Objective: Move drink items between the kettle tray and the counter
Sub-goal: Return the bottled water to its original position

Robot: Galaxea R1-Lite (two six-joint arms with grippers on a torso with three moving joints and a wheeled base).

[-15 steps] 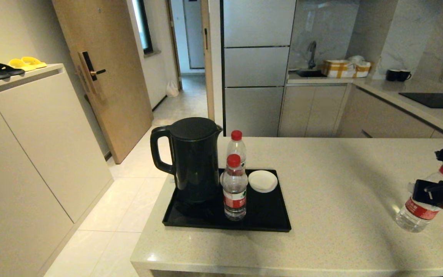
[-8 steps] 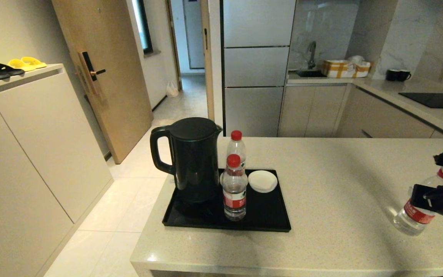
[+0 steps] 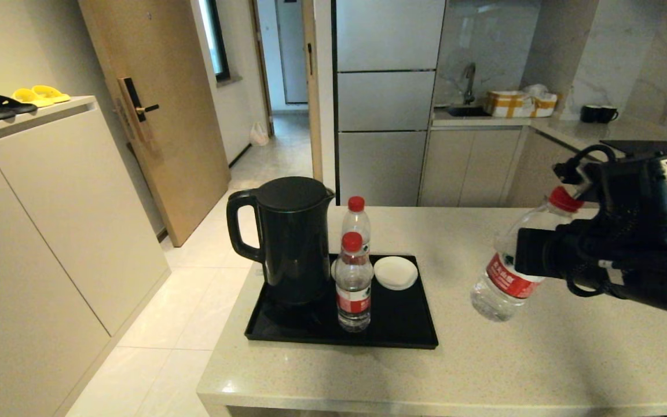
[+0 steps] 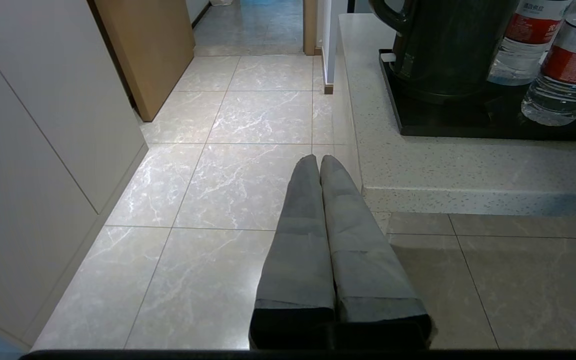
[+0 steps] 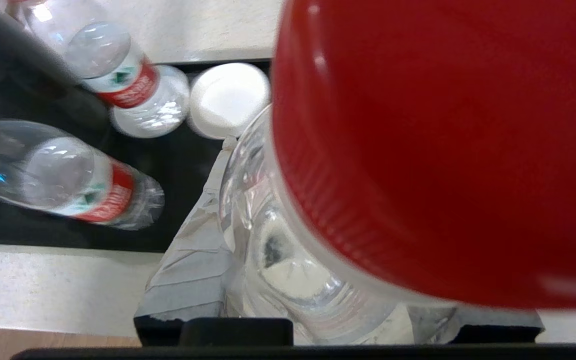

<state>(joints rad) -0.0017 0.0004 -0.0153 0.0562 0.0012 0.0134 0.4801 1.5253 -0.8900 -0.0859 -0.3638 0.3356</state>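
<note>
The black kettle tray [image 3: 403, 339] sits on the pale speckled worktop [image 3: 519, 359] and carries the black electric kettle [image 3: 290, 240], two upright red-capped water bottles [image 3: 353, 286] just beside the kettle, one behind the other, and a small white saucer [image 3: 395, 272] beyond them.

A third water bottle [image 3: 510, 263] hangs tilted in the air, off the tray on the side away from the kettle, clamped at its middle by the right gripper [image 3: 533, 260]. Its fingers [image 5: 193, 260] press against the clear body; the red cap [image 5: 443, 150] fills most of the right wrist view.

The left gripper [image 4: 320, 162] hangs over the tiled floor [image 4: 248, 120], below the worktop edge near the kettle, fingers pressed together and empty.
</note>
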